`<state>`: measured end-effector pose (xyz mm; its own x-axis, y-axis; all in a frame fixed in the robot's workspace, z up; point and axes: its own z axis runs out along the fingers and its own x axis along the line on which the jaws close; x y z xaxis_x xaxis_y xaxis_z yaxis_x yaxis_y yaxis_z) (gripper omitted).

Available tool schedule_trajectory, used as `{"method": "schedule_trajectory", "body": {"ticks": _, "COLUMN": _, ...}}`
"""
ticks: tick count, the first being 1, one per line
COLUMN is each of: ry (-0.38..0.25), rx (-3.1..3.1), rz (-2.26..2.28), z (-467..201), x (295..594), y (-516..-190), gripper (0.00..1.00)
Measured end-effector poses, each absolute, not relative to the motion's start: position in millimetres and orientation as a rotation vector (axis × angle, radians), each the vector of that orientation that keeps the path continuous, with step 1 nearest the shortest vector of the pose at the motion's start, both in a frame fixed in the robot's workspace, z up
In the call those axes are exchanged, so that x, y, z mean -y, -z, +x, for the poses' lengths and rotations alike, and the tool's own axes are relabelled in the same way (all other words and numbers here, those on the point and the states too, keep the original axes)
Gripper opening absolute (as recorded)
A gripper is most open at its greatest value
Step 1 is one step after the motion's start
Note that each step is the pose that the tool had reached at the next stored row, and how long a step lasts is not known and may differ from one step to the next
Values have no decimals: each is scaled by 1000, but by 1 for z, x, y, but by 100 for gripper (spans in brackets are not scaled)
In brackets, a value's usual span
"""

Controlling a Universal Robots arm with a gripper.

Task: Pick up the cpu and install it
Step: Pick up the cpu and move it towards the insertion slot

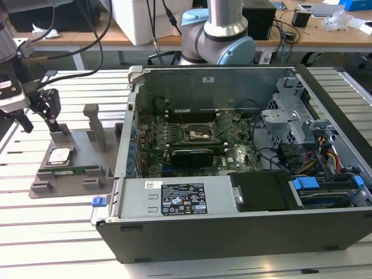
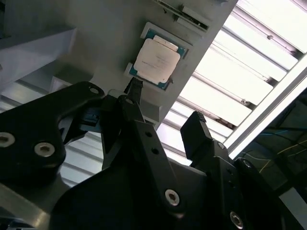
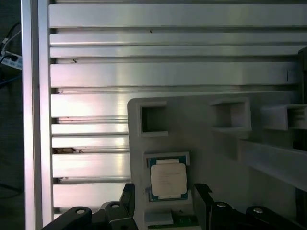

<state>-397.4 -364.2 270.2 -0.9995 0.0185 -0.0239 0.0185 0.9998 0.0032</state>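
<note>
Over the cpu [image 3: 168, 178], seated flat in its grey holder [image 3: 216, 153], the gripper [image 3: 164, 191] hovers with fingers [image 3: 201, 194] spread, seemingly to straddle the cpu's edges.

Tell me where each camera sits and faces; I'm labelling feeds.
Exterior view: off the robot, looking down into the open computer case, gray holder at the exterior view's left; arm, gripper show.
First wrist view: on the wrist, facing the cpu in the holder; fingertips show.
Second wrist view: on the wrist, slanting past open fingers toward the cpu.
Shared: cpu in all three.
</note>
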Motion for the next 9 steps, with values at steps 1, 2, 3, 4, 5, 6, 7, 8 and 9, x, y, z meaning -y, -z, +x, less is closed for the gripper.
{"method": "schedule_trajectory", "body": {"ticks": 1, "ry": -5, "rx": -3117, "rz": 29, "z": -397, "x": 363, "y": -269, "gripper": 60}}
{"method": "schedule_trajectory", "body": {"ticks": 2, "ry": -4, "rx": -3118, "rz": 29, "z": -397, "x": 362, "y": -267, "gripper": 60}}
{"method": "schedule_trajectory", "body": {"ticks": 3, "ry": -4, "rx": -3118, "rz": 28, "z": -397, "x": 361, "y": -265, "gripper": 60}}
{"method": "schedule_trajectory", "body": {"ticks": 4, "ry": -3, "rx": -3118, "rz": 26, "z": -397, "x": 360, "y": -263, "gripper": 60}}
{"method": "schedule_trajectory", "body": {"ticks": 5, "ry": -3, "rx": -3118, "rz": 22, "z": -397, "x": 360, "y": -261, "gripper": 60}}
{"method": "schedule_trajectory", "body": {"ticks": 6, "ry": -3, "rx": -3118, "rz": 12, "z": -397, "x": 360, "y": -259, "gripper": 60}}
{"method": "schedule_trajectory", "body": {"ticks": 7, "ry": -2, "rx": -3118, "rz": 3, "z": -397, "x": 360, "y": -258, "gripper": 60}}
{"method": "schedule_trajectory", "body": {"ticks": 8, "ry": 12, "rx": -3118, "rz": -21, "z": -397, "x": 360, "y": -257, "gripper": 60}}
{"method": "schedule_trajectory", "body": {"ticks": 9, "ry": 18, "rx": -3117, "rz": -41, "z": -397, "x": 360, "y": -255, "gripper": 60}}
